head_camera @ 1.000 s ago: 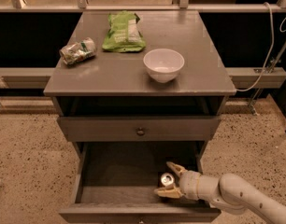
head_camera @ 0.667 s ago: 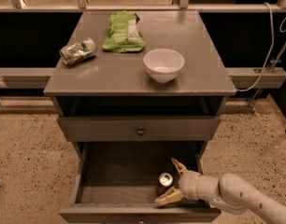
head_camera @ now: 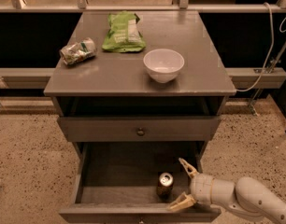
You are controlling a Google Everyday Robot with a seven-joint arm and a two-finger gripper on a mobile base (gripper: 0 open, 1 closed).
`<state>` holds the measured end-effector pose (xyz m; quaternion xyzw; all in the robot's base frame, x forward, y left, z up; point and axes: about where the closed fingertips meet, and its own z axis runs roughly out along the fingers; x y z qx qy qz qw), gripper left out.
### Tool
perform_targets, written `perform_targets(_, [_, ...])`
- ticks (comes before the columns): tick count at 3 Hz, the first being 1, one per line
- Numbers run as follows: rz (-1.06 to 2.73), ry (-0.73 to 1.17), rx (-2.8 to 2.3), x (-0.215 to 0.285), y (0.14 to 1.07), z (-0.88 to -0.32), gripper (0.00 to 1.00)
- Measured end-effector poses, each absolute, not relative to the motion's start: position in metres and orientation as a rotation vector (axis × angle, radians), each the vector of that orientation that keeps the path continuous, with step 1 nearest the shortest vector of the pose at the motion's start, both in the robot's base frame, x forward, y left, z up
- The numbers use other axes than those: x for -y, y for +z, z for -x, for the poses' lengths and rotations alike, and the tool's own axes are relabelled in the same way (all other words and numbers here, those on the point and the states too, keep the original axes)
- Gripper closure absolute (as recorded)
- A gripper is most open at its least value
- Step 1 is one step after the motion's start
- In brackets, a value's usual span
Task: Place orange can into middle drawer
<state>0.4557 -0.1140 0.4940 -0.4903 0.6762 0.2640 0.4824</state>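
The speckled terrazzo floor [head_camera: 26, 148] fills the lower edges of the view, pale and gritty. On it stands a matte grey cabinet [head_camera: 110, 73] with a flat, smooth, faintly shiny top. Under the top is an open dark gap, and below that sits the upper drawer [head_camera: 101, 129], a plain flat front pushed in flush, with a small round knob [head_camera: 140, 131] at its centre.

The middle drawer [head_camera: 119, 171] is pulled out toward 6 o'clock, a wide shallow grey tray with thin side walls and a dull floor.

From 4 o'clock a rounded, glossy off-white arm [head_camera: 246, 199] reaches in over the drawer's right front corner. Its gripper [head_camera: 184, 185] hovers inside that corner, the two tapered cream fingers [head_camera: 187, 166] spread wide apart and clamped on nothing.

On the top, a crinkled green foil bag [head_camera: 123, 31] lies flat toward 12 o'clock. A smooth round white bowl [head_camera: 163, 64] sits at 3 o'clock of the top's centre. A crushed green-and-white can [head_camera: 78, 51] lies on its side at 9 o'clock.

The orange can [head_camera: 165, 185], a small cylinder with a silver lid, stands upright on the middle drawer's floor, just at 9 o'clock of the spread fingers and apart from them.
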Motion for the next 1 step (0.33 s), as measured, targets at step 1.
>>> perform_targets(1, [1.200, 0.633, -1.636, 0.1229, 0.4985, -0.4483, 0.00])
